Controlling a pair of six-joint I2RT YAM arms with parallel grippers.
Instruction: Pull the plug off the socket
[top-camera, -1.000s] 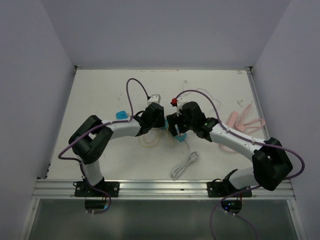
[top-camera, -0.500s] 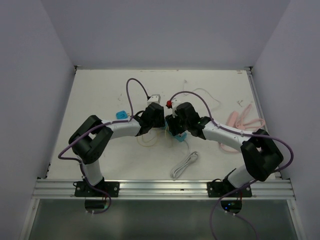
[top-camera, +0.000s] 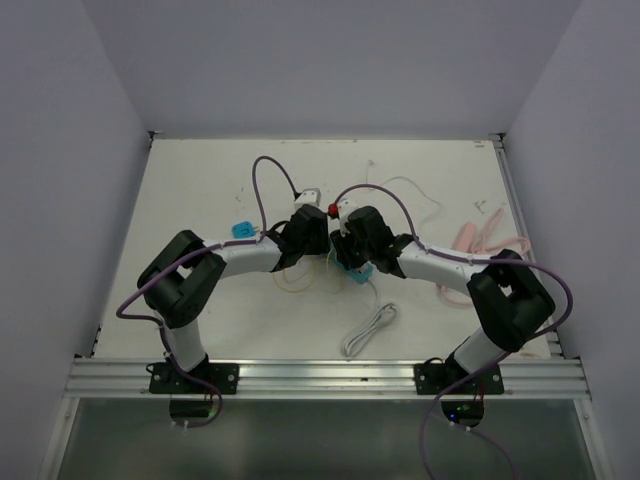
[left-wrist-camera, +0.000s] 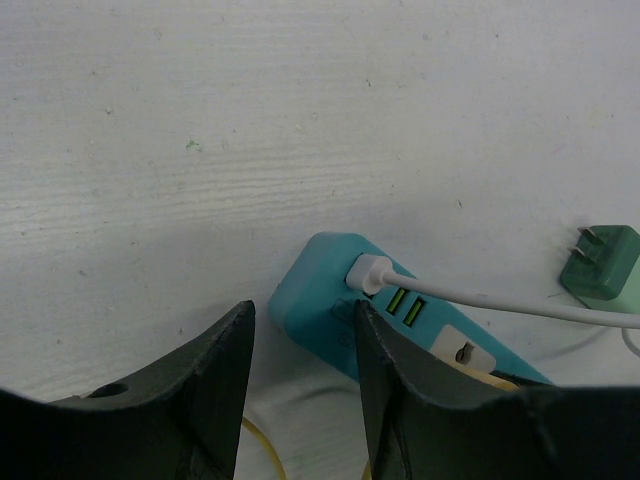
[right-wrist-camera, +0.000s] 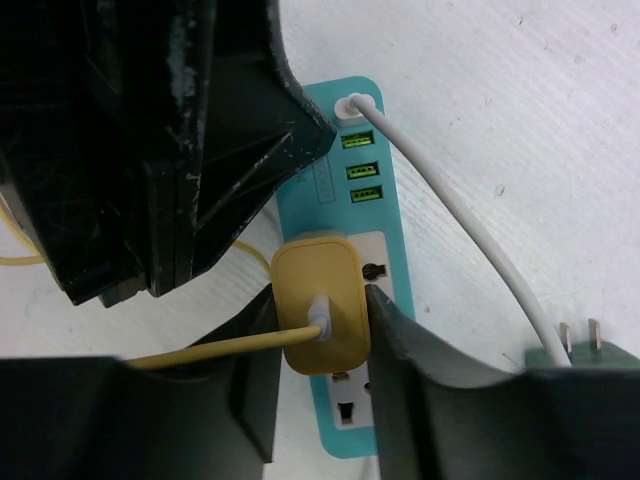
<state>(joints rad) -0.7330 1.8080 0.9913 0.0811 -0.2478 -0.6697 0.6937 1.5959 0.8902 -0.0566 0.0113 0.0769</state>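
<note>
The yellow plug (right-wrist-camera: 322, 300) was seated in a mains outlet near the middle of the teal power strip (right-wrist-camera: 326, 175), with its yellow cord (right-wrist-camera: 200, 350) led off the strip's left side. The right gripper (right-wrist-camera: 320, 310) was set astride that plug, and its two fingers appeared to be pressed against the plug's flanks, so a grasp on the plug was judged to be made. The left gripper (left-wrist-camera: 302, 315) was held at the strip's USB end with its fingers partly spread and nothing between them. Whether the strip was actually being pinned down by it could not be told.

For the pull to go well, the plug would best be drawn straight up and out of the strip, along the line of its pins, without twist or sideways lean. The strip would need to be braced at its USB end, or it would likely be lifted along with the plug. The white USB cable (right-wrist-camera: 450, 200), plugged in at that end and trailing past the strip's right side, was best left undisturbed.
</note>
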